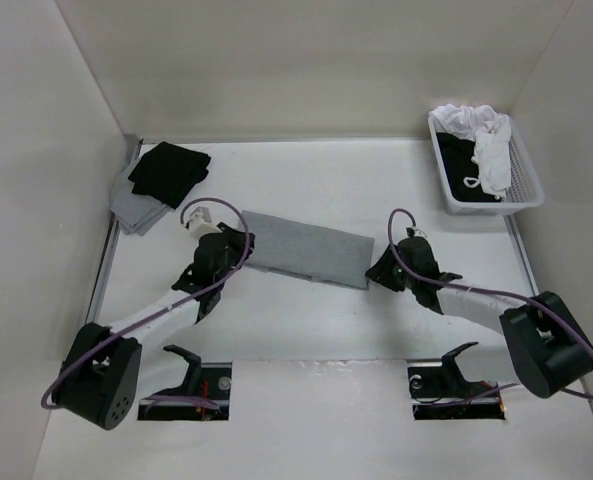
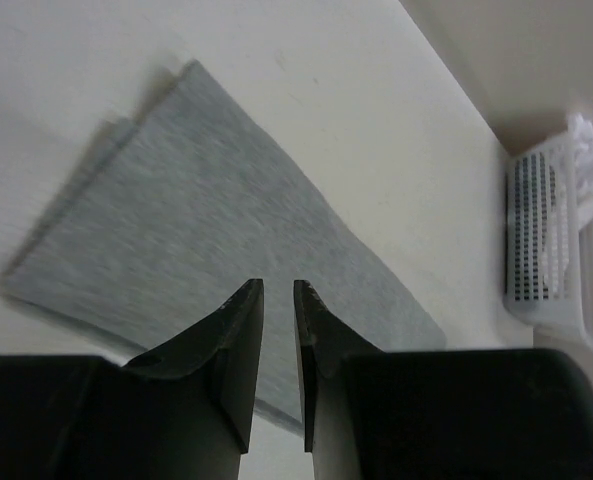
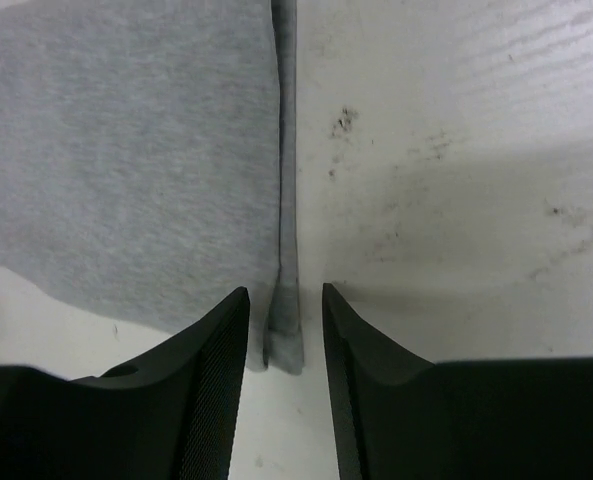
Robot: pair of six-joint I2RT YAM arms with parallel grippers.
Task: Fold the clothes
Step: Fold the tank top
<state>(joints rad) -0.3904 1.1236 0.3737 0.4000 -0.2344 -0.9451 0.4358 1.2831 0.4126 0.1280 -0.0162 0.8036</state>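
From above, I see a white table (image 1: pixel 306 330) closed in by plain white walls (image 1: pixel 276 60). On it lies one grey tank top (image 1: pixel 311 250), folded into a long flat strip at the middle, between my two claws. My left claw (image 1: pixel 242 244) is at its left end and my right claw (image 1: pixel 374 268) at its right end. There is one white basket (image 1: pixel 524 195) in the far right corner, with white garments (image 1: pixel 481 135) inside. At the far left is one black garment (image 1: pixel 169 170), lying on one folded grey cloth (image 1: pixel 134 212).

From my left wrist, the fingers stand only a little apart and hold nothing. The grey strip runs away from them over the table, and the basket is at the right edge.

From my right wrist, the fingers are wider apart. The folded edge of the tank top shows in the gap, but they do not pinch it. The table here has a few small dark marks.
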